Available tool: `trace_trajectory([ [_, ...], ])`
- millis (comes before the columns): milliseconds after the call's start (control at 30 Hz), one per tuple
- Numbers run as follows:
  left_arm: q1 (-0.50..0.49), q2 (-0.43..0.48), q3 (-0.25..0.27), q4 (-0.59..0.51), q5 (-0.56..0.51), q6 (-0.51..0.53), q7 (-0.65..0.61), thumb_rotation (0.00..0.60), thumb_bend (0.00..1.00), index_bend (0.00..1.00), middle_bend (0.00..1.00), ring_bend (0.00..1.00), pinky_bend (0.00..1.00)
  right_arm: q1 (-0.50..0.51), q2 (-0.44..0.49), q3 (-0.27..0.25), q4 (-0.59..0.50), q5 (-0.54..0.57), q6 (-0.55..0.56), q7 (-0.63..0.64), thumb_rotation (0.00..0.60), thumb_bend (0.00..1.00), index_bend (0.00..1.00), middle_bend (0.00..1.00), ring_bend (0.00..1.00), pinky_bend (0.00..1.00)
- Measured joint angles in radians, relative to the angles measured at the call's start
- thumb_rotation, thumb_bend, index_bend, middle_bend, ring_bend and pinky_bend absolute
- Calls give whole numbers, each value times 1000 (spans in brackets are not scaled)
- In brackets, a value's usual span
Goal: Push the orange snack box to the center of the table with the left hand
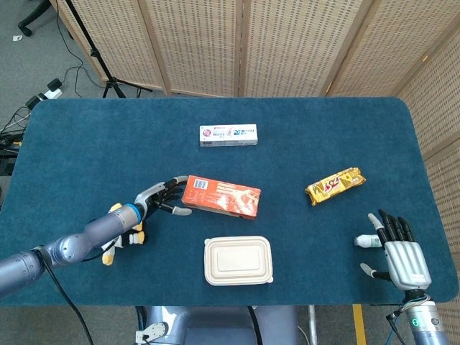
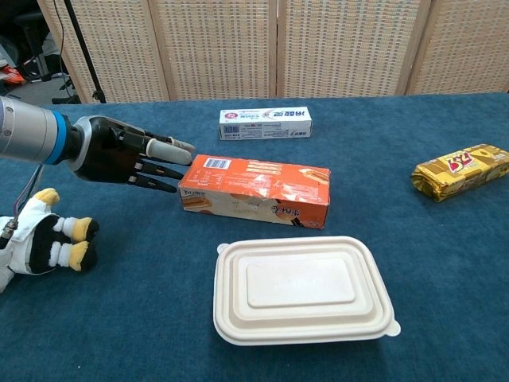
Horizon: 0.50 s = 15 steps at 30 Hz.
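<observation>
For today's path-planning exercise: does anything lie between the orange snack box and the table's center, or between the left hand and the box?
Nothing visible does. The left hand touches the orange snack box at its end; the white container lies nearer the robot, beside the path.

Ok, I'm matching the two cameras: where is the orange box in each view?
Head view: orange box sits left of centre, above the white container, left hand at its left end.
Chest view: orange box sits mid-frame, left hand at its left end.
Shared landmark: the toothpaste box lies behind it in both.
</observation>
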Motion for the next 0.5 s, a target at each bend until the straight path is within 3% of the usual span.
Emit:
trace_trajectory([
  [500, -55, -16, 46, -33, -23, 38, 5, 600, 72, 0, 0, 0, 0, -2, 4, 1, -1, -4, 5, 11, 600, 53, 18, 0, 0, 0],
])
